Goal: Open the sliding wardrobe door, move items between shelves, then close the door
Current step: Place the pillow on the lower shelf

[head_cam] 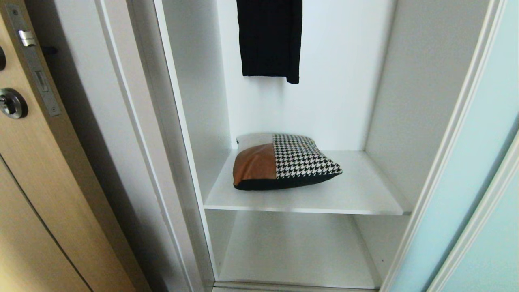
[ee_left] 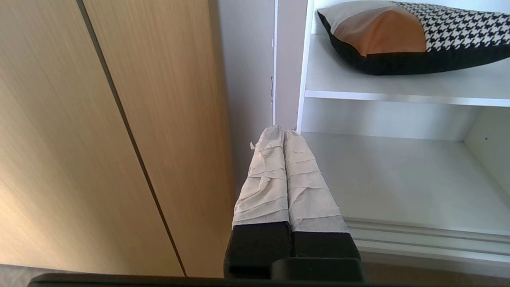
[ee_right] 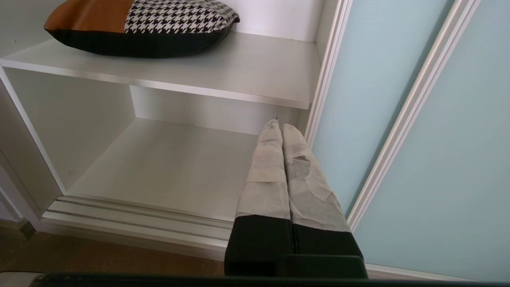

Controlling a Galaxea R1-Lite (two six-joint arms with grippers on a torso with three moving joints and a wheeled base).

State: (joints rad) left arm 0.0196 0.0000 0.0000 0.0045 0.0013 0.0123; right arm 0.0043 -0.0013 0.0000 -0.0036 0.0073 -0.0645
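The door (head_cam: 466, 170) is standing slid aside at the right of the wardrobe, leaving the opening bare, so the opening step looks done and moving the cushion appears to be the step in hand. The upper shelf (head_cam: 357, 190) is carrying the cushion (head_cam: 284, 162), which is lying flat toward the shelf's left and back, well clear of the front edge. The lower shelf (head_cam: 300, 247) is sitting directly beneath.

To do this well, a gripper should be spreading wide before it goes in, then taking the cushion by its near black edge, since soft stuffing is likely to sag and slip from a shallow pinch.

The left gripper (ee_left: 283, 131) is pointing at the wardrobe's left post, fingers pressed together, holding nothing. The right gripper (ee_right: 279, 125) is likewise pinched closed and empty, just beside the door frame. The cushion is lying above and apart from both.
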